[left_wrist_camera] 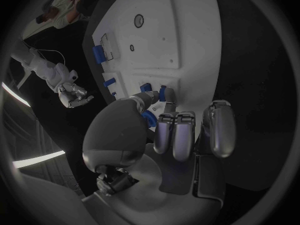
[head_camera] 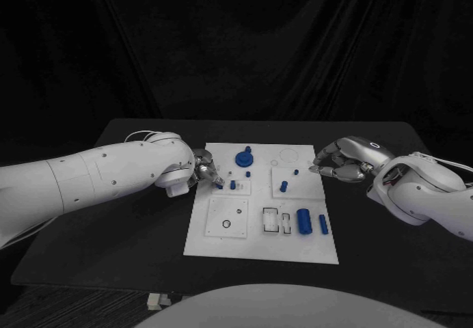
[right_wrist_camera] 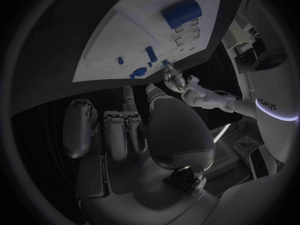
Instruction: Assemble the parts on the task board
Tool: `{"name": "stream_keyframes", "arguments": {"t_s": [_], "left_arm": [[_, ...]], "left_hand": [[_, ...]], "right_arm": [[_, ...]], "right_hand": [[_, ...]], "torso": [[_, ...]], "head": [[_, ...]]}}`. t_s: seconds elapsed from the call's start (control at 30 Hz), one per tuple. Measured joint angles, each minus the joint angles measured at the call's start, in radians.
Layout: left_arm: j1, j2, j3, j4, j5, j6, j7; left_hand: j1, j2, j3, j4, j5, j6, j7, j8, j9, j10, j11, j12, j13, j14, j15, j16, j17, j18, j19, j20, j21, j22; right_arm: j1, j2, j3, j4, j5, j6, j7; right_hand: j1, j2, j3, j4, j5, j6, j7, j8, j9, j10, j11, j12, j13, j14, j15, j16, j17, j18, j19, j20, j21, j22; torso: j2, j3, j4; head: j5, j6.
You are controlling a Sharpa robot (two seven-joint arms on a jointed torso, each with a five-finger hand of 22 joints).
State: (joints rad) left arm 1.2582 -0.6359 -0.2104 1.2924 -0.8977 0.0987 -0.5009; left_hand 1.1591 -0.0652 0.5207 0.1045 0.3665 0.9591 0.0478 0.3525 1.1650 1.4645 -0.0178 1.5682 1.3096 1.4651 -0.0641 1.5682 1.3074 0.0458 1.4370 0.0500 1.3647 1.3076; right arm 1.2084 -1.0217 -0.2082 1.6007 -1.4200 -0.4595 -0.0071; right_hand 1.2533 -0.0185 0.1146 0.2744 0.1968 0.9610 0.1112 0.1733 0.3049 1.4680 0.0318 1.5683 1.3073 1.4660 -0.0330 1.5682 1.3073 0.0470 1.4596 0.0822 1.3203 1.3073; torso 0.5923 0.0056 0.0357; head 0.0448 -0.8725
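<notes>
The left hand [head_camera: 202,171] hides whether it pinches a small blue part [left_wrist_camera: 149,118] at the task board [head_camera: 247,239]; the right hand [head_camera: 338,162] is curled, holding nothing.

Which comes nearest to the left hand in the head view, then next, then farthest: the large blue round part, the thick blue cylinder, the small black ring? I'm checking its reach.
1. Large blue round part: far end of the board, just beyond the left hand.
2. Small black ring: near-left panel.
3. Thick blue cylinder: near-right side.
</notes>
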Motion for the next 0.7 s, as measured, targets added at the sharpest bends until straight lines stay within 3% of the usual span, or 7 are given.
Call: {"name": "stream_keyframes", "arguments": {"t_s": [0.17,0.37,0.47,0.7], "left_arm": [[-0.002,0.002,0.000,-0.003,-0.001,0.001,0.000],[-0.005,0.003,-0.001,-0.006,-0.001,0.004,0.000],[-0.005,0.004,-0.001,-0.007,-0.001,0.006,0.000],[-0.005,0.006,0.000,-0.010,-0.001,0.010,0.000]], "left_hand": [[-0.055,0.018,-0.067,0.045,-0.122,0.012,-0.020,0.001,-0.011,0.000,0.000,0.000,0.000,0.000,0.000,0.000,0.000,0.000,0.000,0.000,-0.006,0.000],[-0.108,0.025,-0.166,0.104,-0.202,0.017,-0.012,-0.007,-0.024,0.000,0.000,0.000,0.000,0.000,0.000,0.000,0.000,0.000,0.000,0.000,-0.006,0.000],[-0.121,0.029,-0.197,0.126,-0.224,0.020,-0.008,-0.008,-0.027,0.000,0.000,0.000,0.000,0.000,0.000,0.000,0.000,0.000,0.000,0.000,-0.006,0.000],[-0.138,0.030,-0.232,0.149,-0.234,0.015,-0.003,-0.012,-0.027,0.000,0.000,0.000,0.000,0.000,0.000,0.000,0.000,0.000,0.000,0.000,-0.011,0.000]], "right_arm": [[-0.001,0.002,0.000,-0.001,0.000,0.001,0.000],[-0.002,0.002,0.000,-0.001,0.000,0.002,0.000],[-0.002,0.002,0.000,-0.002,0.000,0.002,0.000],[-0.002,0.003,0.000,-0.002,0.000,0.003,0.000]], "right_hand": [[0.005,0.005,0.000,0.000,0.008,0.000,0.000,0.000,0.001,0.000,0.000,0.000,0.000,0.000,0.000,0.000,0.000,0.000,0.000,0.000,0.000,0.000],[0.009,0.009,0.003,-0.003,0.032,0.000,0.000,-0.004,0.002,0.000,0.000,0.000,0.001,0.000,0.000,0.000,0.000,0.000,-0.004,-0.004,-0.002,0.001],[0.009,0.009,0.003,-0.003,0.036,0.000,0.000,-0.004,0.002,0.000,0.000,0.000,0.001,0.000,0.000,0.000,0.000,0.000,-0.004,-0.004,-0.004,0.001],[0.009,0.009,0.003,-0.003,0.042,0.000,0.000,-0.004,0.002,0.000,0.000,0.000,0.001,0.000,0.000,0.000,0.000,0.000,-0.004,-0.004,-0.004,0.001]], "torso": [[0.000,0.0000,0.0000],[0.000,0.0000,0.0000],[0.000,0.0000,0.0000],[0.000,0.0001,-0.0001]], "head": [[0.001,0.000],[0.001,0.000],[0.001,0.000],[0.001,0.000]]}}
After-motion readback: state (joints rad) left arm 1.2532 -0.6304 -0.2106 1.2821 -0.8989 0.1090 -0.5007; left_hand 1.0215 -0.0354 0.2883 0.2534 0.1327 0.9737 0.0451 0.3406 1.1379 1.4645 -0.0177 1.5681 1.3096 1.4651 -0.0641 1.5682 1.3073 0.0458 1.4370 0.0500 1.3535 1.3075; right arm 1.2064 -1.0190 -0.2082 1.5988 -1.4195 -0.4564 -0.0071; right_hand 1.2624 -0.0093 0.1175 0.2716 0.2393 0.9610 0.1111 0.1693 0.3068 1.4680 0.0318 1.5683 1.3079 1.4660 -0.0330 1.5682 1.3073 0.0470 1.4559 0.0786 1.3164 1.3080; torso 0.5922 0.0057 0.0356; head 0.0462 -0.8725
